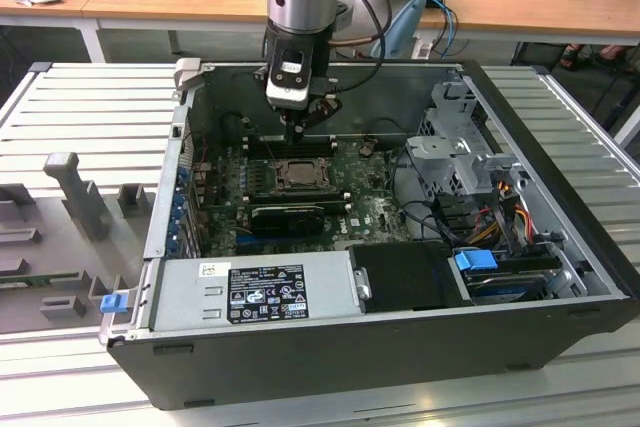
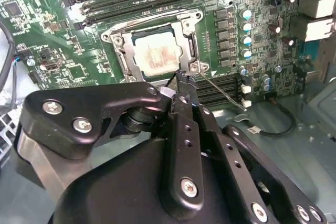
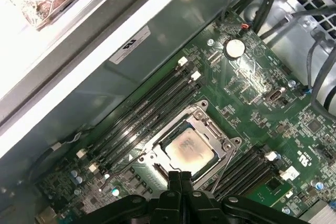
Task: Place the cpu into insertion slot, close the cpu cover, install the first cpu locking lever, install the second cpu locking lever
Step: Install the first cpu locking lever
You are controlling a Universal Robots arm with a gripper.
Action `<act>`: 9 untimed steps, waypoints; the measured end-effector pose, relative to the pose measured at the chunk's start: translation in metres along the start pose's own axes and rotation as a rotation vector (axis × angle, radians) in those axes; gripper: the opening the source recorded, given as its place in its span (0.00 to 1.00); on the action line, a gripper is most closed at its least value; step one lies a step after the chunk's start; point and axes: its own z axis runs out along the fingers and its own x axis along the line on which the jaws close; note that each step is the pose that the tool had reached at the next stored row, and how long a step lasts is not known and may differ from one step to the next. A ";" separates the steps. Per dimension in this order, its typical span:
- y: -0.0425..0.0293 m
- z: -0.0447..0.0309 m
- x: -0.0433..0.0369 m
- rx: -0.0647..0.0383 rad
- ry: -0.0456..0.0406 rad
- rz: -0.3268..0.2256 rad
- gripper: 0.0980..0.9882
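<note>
No print is clear enough for me to read. On the power supply [image 1: 185, 299], well clear of the pincer [image 1: 300, 135] on the nearer side in the exterior view, I see a black label [image 1: 265, 292] with white print and a small white sticker [image 1: 212, 269]. A wrist sticker [image 1: 288, 67] sits just above the pincer. In the first wrist view, a wall sticker [image 3: 131, 45] with dark marks sits on the case wall [image 3: 199, 14], beyond the memory slots [image 3: 152, 108].
</note>
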 end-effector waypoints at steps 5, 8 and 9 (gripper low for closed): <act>0.0000 0.0000 0.0000 0.003 0.0016 -0.067 0.01; 0.0000 0.0000 0.0000 0.004 0.0021 -0.100 0.01; 0.0000 0.0000 0.0000 0.005 0.0024 -0.116 0.01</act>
